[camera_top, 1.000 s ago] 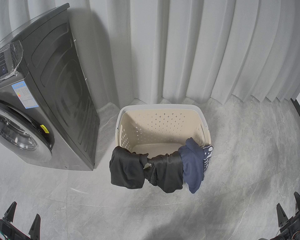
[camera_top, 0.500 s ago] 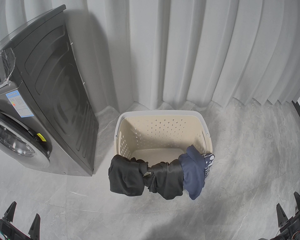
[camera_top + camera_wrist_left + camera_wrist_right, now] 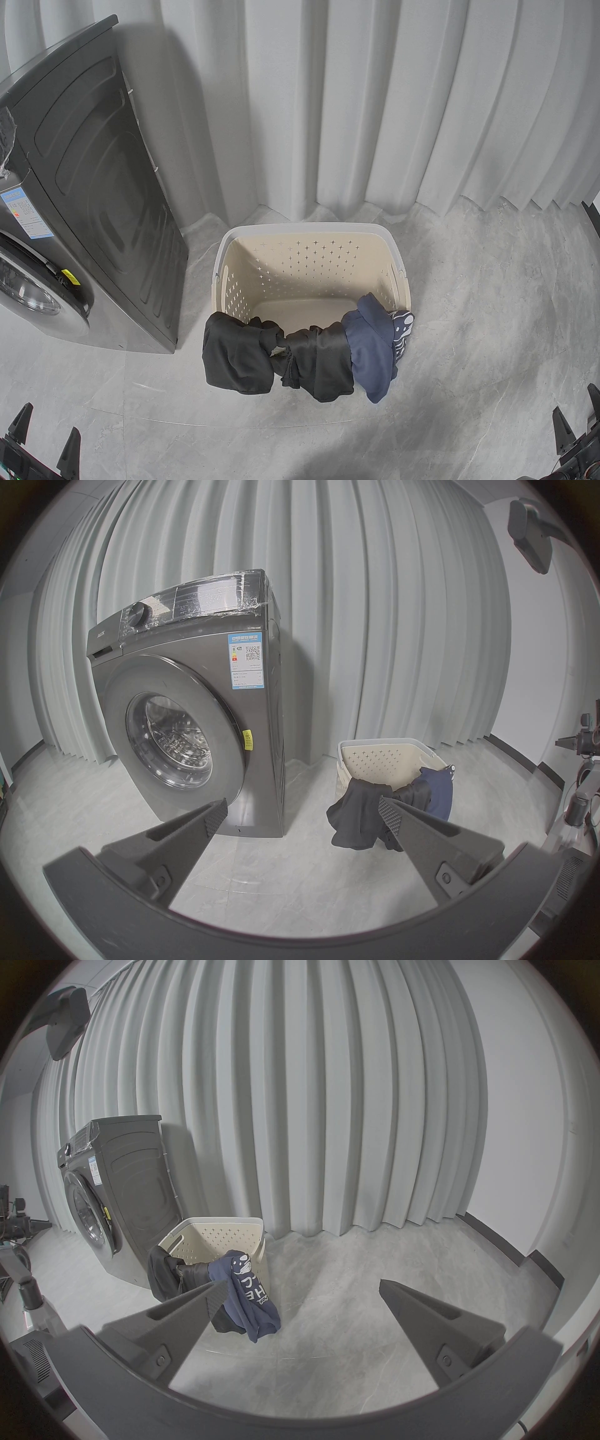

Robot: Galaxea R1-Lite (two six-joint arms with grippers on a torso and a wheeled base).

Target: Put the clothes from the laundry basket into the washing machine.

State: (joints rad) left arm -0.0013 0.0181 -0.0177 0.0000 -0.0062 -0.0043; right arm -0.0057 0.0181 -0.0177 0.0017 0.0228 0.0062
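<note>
Head view, clothes (image 3: 322,365): two black garments (image 3: 237,359) and a navy garment (image 3: 370,356) hang draped over the near rim of the laundry basket (image 3: 309,229), spilling outward (cream perforated walls, pale rim).
Head view, washing machine (image 3: 94,187): dark grey, standing on the grey floor (image 3: 487,300) just beside the basket, on the robot's left.
Left wrist view, left claw (image 3: 301,801): released, fingers spread wide above the floor; the machine's round door is shut.
Right wrist view, right claw (image 3: 300,1283): released, fingers spread; the navy garment shows white print (hanging outside the basket).
</note>
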